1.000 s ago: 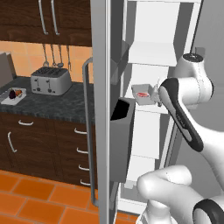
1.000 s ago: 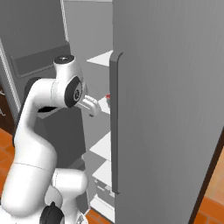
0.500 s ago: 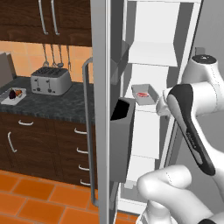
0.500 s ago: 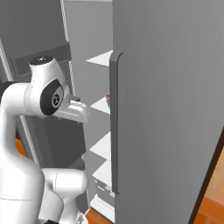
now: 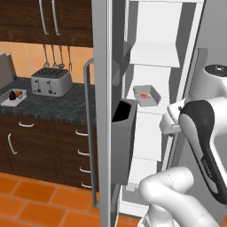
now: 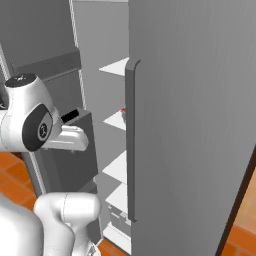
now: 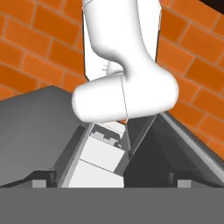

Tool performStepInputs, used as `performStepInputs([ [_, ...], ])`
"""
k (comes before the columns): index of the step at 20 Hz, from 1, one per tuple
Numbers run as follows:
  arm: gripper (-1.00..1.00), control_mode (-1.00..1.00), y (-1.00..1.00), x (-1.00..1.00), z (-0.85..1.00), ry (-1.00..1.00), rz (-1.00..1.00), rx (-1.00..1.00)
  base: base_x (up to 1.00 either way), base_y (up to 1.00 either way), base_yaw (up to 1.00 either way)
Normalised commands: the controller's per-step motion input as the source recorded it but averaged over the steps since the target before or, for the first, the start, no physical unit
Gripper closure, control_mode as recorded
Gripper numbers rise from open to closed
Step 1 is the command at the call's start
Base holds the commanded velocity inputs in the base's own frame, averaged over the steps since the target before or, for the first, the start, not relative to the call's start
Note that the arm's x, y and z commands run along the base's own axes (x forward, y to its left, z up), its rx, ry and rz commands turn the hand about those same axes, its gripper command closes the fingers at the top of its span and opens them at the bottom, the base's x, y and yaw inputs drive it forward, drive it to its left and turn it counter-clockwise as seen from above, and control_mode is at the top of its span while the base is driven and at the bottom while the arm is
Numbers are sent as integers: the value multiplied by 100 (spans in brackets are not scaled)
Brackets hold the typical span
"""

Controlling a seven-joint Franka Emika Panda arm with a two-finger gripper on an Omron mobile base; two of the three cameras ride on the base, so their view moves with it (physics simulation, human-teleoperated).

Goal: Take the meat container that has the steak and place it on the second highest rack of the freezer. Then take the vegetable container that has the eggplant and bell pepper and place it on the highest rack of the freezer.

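Already the meat container (image 5: 146, 95) with steak (image 5: 144, 95) sits on a freezer (image 5: 157, 111) shelf; vegetable container (image 5: 13, 96) waits on desk (image 5: 48, 106), light, rigid, grab by rim; fingers wide open, empty

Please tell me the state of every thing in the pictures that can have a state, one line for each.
freezer: door open, white shelves showing.
meat container: on the second highest rack, upright, steak inside.
vegetable container: on the dark counter left of the toaster, eggplant and bell pepper in it, not yet moved.
drawers below the counter: shut.
tool: open, holding nothing.
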Motion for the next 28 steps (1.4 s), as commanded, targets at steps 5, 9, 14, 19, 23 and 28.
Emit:
performStepInputs([
  [5,-100,-100,2,-3,0,0,2,0,0,0,0],
  [9,-100,100,0,0,0,0,0,0,0,-13,1],
  [14,-100,100,0,0,0,0,0,0,-53,-37,14],
  [19,-100,100,0,0,0,0,0,0,-25,52,80],
  [23,-100,100,0,0,0,0,0,0,0,75,89],
  [28,-100,100,0,0,0,0,0,0,27,58,76],
])
